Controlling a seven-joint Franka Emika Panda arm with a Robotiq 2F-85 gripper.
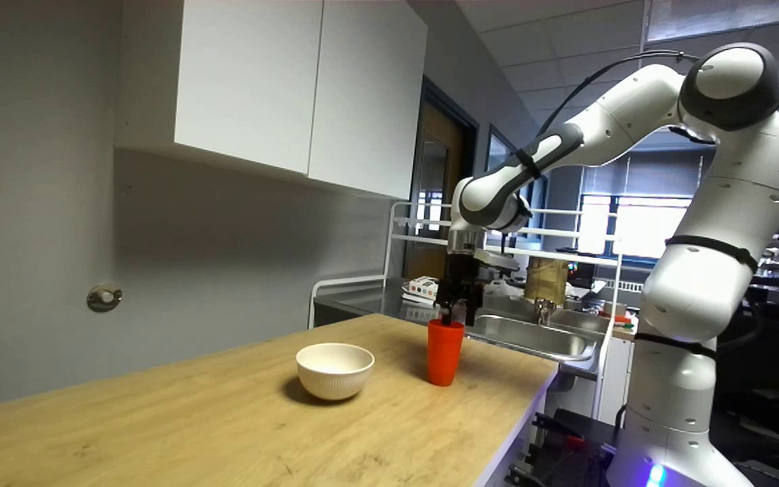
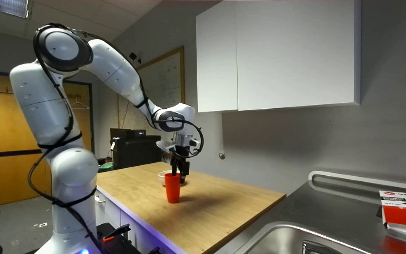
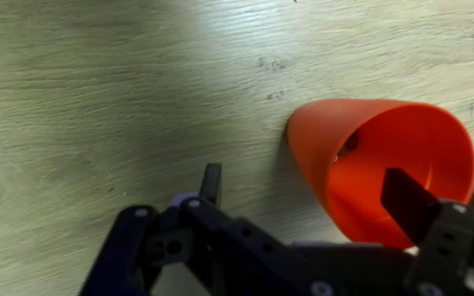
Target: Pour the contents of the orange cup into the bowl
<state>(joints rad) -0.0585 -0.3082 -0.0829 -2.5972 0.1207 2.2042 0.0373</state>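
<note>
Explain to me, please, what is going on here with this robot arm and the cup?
A white Franka arm holds its open gripper at a tapered orange-red cup, probably to pick it up and pour it into the white ribbed bowl. One finger seems just inside the cup's mouth, the other outside; neither grips it yet. The cup stands upright on the wooden countertop, with something small and brown inside, too unclear to name. The bowl stands apart from it.
</note>
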